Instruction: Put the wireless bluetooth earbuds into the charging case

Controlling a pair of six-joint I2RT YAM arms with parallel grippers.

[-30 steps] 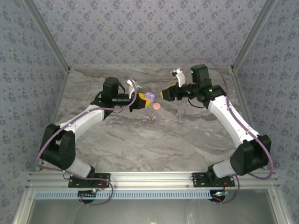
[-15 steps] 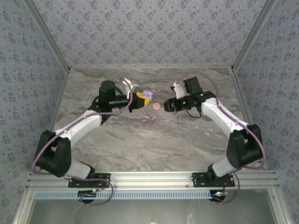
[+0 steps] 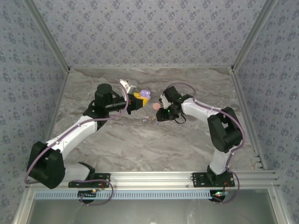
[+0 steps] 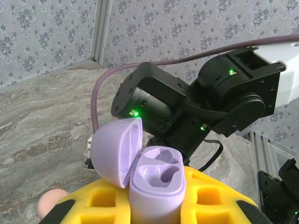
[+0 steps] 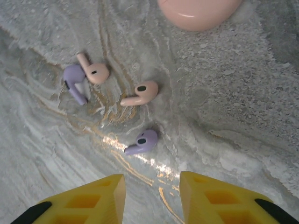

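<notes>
Your left tool (image 4: 156, 210) is clamped tight on the lilac charging case (image 4: 156, 184). It grips the lower body between its yellow pads (image 4: 93, 203) and holds the case upright, with the marble desk (image 4: 42, 135) behind it. The lid (image 4: 114, 149) is swung open to the left, and both moulded wells inside are bare. Just behind the case you see the black wrist of the right arm (image 4: 187, 102), with its green lights lit.

Your right tool (image 5: 153, 186) points down at the desk, its two yellow fingers (image 5: 93, 196) parted and nothing between them. Straight ahead of that gap, one lilac earbud (image 5: 142, 141) lies flat on the marble. The second lilac earbud (image 5: 74, 80) lies further off to the left, right against a pink earbud (image 5: 96, 72). Another pink earbud (image 5: 140, 93) rests between the two lilac ones. A pink case (image 5: 198, 11) sits at the top edge of the right wrist view. From above, the two tools face each other near the middle of the desk.
</notes>
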